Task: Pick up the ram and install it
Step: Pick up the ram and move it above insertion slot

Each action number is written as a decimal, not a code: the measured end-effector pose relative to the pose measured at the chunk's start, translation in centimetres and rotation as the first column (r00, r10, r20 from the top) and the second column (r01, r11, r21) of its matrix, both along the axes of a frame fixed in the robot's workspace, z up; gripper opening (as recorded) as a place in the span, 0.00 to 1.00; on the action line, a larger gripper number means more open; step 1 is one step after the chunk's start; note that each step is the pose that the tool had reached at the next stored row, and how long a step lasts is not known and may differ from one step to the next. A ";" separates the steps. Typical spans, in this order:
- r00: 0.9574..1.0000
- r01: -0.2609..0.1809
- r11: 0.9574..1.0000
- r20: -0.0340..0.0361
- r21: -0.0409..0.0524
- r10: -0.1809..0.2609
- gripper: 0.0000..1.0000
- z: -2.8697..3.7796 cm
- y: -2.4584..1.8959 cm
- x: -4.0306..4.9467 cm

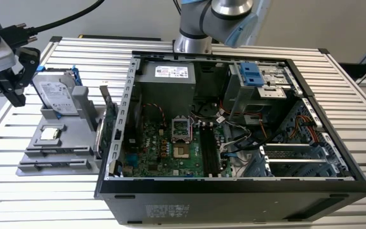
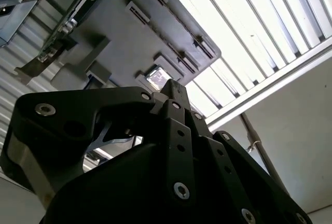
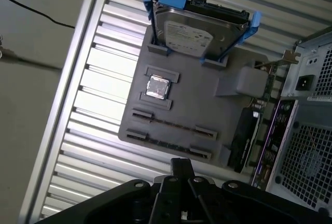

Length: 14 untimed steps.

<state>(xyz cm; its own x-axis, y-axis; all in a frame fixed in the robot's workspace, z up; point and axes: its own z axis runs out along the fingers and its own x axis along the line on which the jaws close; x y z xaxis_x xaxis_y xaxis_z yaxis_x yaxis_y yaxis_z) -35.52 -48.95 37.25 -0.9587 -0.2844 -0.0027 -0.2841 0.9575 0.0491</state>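
Grey holder [image 3: 207, 99] sits on the slatted desk [image 3: 104, 79] beside the open computer case [image 1: 234, 191]. Ram [image 3: 171, 125]: thin dark stick on edge, seated in a slotted row of the holder, next to the square chip [image 3: 157, 87] at the holder's middle. Hard drive [image 3: 192, 32] in its blue frame stands at the holder's end away from the ram. Green card [image 1: 111, 121] stands on the holder's case side. End effector [image 3: 181, 163] hangs near the holder, clear of the ram, fingers pressed together on nothing.

Bright, even light with soft shadows. Tabletop [image 2: 249, 16] slats glare white in the second wrist view; the pincer [image 2: 171, 86] looks dark against them.
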 end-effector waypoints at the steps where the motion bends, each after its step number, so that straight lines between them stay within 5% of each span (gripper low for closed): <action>1: 1.000 -0.003 1.000 0.000 0.000 0.003 0.00 -0.01 0.00 0.00; 14: 0.999 -0.040 0.999 0.000 0.000 0.040 0.00 -0.01 0.00 -0.05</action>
<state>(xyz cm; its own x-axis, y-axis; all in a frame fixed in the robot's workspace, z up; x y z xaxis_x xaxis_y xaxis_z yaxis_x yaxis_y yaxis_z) -35.57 -48.94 37.24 -0.9467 -0.3221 -0.0028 -0.3219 0.9455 0.0489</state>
